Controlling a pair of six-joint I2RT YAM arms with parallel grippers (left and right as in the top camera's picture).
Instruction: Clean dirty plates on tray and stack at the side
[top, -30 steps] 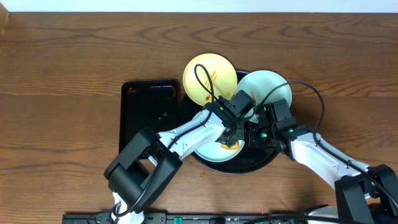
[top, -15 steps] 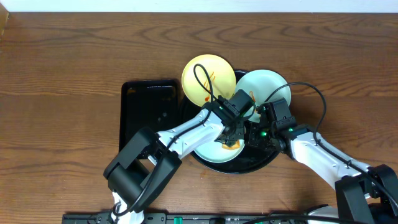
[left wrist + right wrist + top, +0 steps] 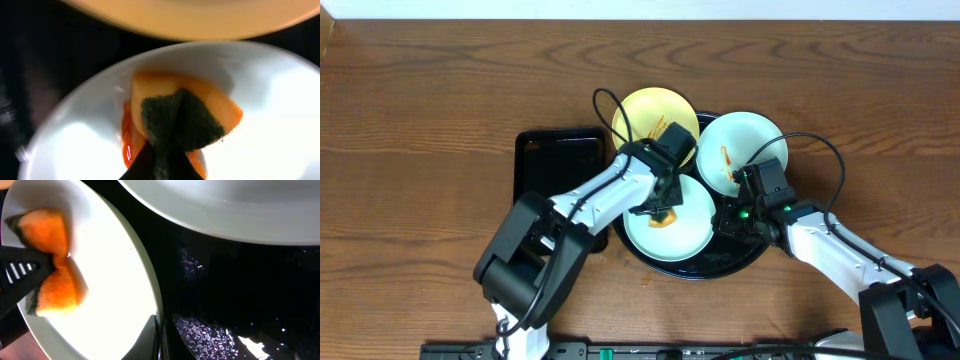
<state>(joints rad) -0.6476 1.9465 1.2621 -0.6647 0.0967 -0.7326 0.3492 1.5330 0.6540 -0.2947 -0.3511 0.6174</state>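
On your bench (image 3: 420,120), the tray (image 3: 745,262) carries three plates (image 3: 745,140), the near mint plate (image 3: 690,240) at its front left. Your left jaws clamp a sponge (image 3: 180,120), which has swept left across that plate, so wiping is underway. Your right jaws pinch its rim, steadying it.

1. An orange sponge (image 3: 181,125) with a dark green scouring face sits pinched between the left jaws.
2. A rectangular black tray (image 3: 558,170) lies left of both jaws.
3. The brown wooden surface (image 3: 420,120) spreads beneath everything.
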